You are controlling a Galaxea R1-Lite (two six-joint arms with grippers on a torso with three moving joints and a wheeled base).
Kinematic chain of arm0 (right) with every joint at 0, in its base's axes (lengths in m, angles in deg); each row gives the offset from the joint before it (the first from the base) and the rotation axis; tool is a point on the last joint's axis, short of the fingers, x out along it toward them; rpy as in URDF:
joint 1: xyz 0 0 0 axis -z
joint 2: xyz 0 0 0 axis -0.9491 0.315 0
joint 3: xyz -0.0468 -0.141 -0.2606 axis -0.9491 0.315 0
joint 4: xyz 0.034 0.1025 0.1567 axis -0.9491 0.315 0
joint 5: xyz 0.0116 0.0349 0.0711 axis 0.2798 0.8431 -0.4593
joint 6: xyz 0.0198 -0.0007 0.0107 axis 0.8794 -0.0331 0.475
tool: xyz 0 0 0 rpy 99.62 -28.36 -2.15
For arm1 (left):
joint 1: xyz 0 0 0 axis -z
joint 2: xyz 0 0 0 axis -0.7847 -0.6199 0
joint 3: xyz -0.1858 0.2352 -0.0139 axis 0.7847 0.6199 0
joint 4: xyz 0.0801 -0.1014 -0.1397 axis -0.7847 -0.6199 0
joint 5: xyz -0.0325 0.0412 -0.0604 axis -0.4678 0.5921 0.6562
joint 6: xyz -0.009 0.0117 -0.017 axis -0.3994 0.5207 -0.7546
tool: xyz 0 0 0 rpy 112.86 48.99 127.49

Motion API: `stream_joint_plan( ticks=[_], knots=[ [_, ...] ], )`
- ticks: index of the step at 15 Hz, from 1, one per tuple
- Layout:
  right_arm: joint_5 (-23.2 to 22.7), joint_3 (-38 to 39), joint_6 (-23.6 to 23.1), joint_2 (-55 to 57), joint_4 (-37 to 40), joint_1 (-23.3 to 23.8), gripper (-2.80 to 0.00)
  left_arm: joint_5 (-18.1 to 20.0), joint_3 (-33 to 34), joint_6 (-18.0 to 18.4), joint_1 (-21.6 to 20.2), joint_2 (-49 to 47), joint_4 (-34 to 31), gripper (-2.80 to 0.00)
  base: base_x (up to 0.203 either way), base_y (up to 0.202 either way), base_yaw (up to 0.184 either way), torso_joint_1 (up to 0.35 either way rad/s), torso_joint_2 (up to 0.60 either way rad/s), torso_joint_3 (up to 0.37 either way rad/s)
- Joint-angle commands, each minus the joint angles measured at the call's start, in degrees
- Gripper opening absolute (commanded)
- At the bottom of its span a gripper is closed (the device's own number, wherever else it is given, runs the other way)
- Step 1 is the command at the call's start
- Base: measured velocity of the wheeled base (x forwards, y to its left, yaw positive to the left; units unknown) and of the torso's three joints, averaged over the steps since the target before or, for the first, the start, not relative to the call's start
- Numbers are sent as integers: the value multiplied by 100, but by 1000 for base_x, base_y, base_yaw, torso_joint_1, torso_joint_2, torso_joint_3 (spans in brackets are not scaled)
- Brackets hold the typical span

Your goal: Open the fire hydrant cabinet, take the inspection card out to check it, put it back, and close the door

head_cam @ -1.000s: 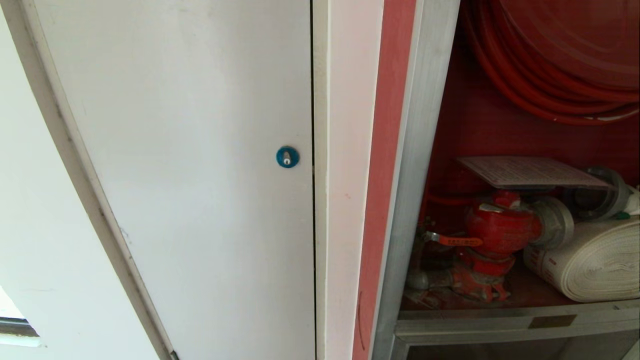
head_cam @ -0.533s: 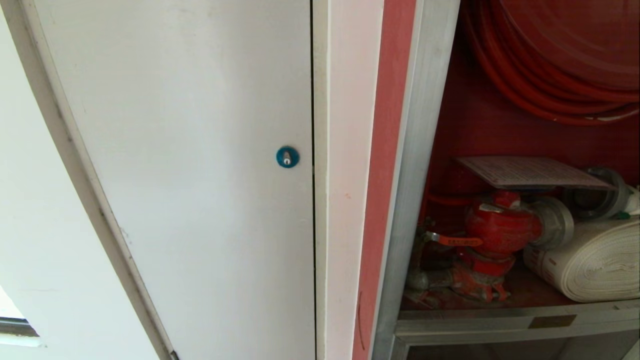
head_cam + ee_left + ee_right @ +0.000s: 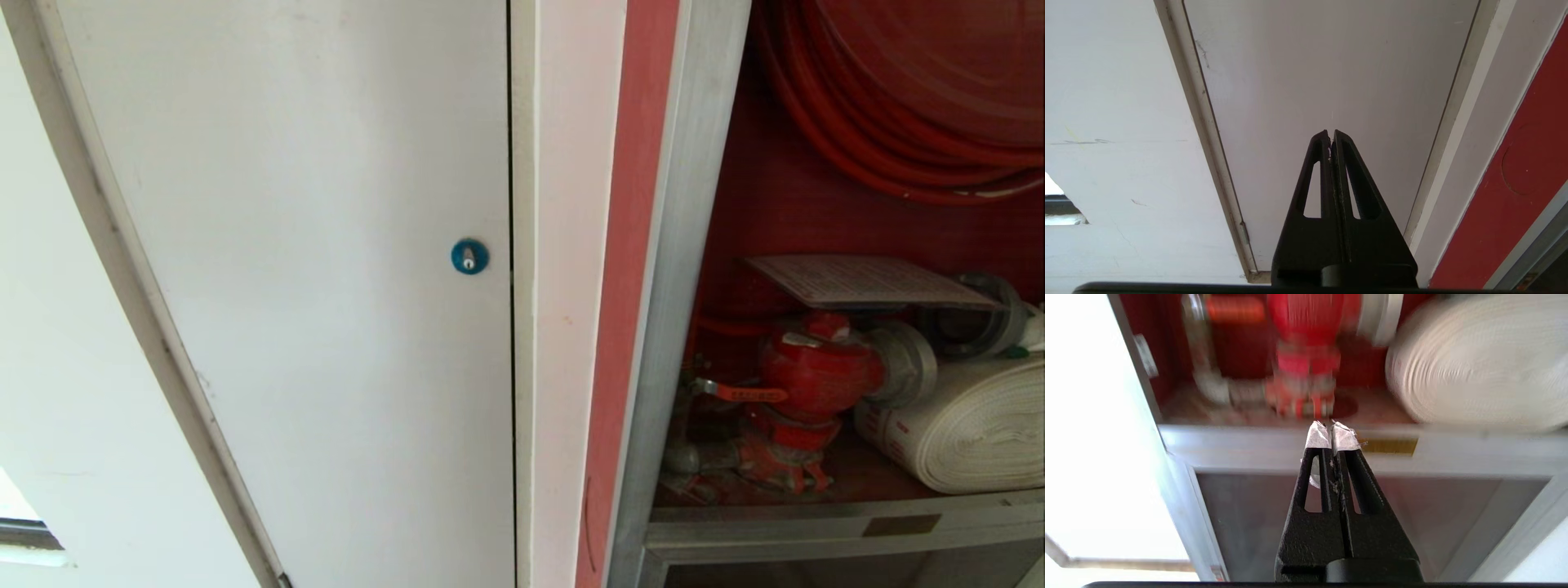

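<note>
While the inspection card (image 3: pixel 865 282) is lying flat atop the red valve (image 3: pixel 816 371) inside the fire hydrant cabinet (image 3: pixel 694 245), looking thin, light and floppy, its overhanging edge seems best for pinching; the right tool (image 3: pixel 1331 426) is facing in, tips together and empty.

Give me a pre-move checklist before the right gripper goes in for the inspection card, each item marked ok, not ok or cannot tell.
1. Fire hydrant cabinet open, interior exposed: ok.
2. Inspection card in sight, lying flat above the red valve: ok.
3. Right gripper ready to take the card: not ok, its fingers are shut, and it points at the cabinet's lower sill, below the card.
4. Left gripper out of the way: ok, shut, facing the white panel beside the cabinet.
5. Path to the card clear of the rolled hose: ok, the hose lies lower, to the right.
6. Where the door stands: cannot tell, out of view.
</note>
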Motion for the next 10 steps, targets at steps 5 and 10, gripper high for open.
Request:
stream_joint_plan(
  ticks=[5, 10],
  knots=[
    [304, -1037, 14, 1606, -38, 1, -280, 2, 0, -1, 2, -7, 2, -280, 0, 0, 0, 0, 0, 0],
    [971, -1865, 29, 3188, -496, -1, -280, 2, 0, -1, 2, -7, 2, -280, 0, 0, 0, 0, 0, 0]
  ],
)
